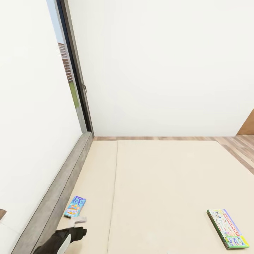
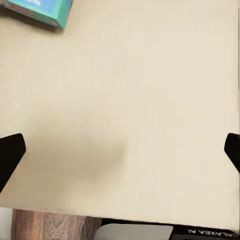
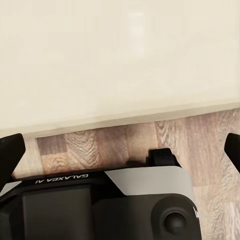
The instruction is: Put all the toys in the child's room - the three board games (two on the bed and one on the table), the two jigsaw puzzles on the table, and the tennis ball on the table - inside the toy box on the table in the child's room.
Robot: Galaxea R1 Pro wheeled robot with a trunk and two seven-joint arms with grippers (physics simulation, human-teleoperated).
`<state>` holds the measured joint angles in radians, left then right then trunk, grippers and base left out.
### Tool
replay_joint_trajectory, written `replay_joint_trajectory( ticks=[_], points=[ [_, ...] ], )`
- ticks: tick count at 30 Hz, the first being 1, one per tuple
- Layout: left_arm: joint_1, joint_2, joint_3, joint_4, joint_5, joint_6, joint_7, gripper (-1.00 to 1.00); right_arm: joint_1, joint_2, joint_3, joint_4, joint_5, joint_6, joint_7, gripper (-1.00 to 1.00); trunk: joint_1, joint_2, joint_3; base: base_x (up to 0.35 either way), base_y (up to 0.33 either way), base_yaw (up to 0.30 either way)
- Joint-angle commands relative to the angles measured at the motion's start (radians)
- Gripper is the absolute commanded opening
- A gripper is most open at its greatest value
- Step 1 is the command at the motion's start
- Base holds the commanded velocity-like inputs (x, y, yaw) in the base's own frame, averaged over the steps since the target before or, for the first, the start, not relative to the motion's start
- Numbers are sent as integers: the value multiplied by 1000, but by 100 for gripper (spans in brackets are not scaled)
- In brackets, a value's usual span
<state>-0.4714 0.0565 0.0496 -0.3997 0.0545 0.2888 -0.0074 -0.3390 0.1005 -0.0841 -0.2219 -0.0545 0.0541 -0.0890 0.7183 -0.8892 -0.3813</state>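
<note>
While two board games [image 1: 75, 206] lie apart, left jaws gape.

1. Left arm reached forward at the lower left of the head view, dark wrist ending in the pale left end effector [image 1: 78, 221].
2. Left fingertips [image 2: 10, 152] stood wide apart, nothing between.
3. Right fingertips [image 3: 11, 150] likewise spread, empty.

two board games [image 1: 75, 206] on bed [image 1: 169, 183]
</note>
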Motion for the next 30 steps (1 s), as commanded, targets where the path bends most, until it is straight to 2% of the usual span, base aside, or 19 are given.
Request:
replay_joint_trajectory(
  ticks=[1,6,16,23,30],
  points=[
    [-21,1,12,-3,6,30,-1,100,0,1,-5,-2,-6,5,-2,100,0,-1,-1,0,0,0],
    [-82,14,25,-4,5,72,0,100,0,0,-5,-3,-4,4,-2,100,0,-1,-1,0,0,0],
    [-185,31,29,-4,5,127,7,100,0,1,-4,-3,2,3,0,100,0,-1,-1,0,0,0],
    [-229,32,32,-5,5,130,53,100,0,1,-3,-4,4,1,0,100,0,-1,-1,0,0,0],
    [-246,30,34,-7,6,118,93,100,1,1,-3,-4,5,1,0,100,0,-1,-1,0,0,0]
  ],
)
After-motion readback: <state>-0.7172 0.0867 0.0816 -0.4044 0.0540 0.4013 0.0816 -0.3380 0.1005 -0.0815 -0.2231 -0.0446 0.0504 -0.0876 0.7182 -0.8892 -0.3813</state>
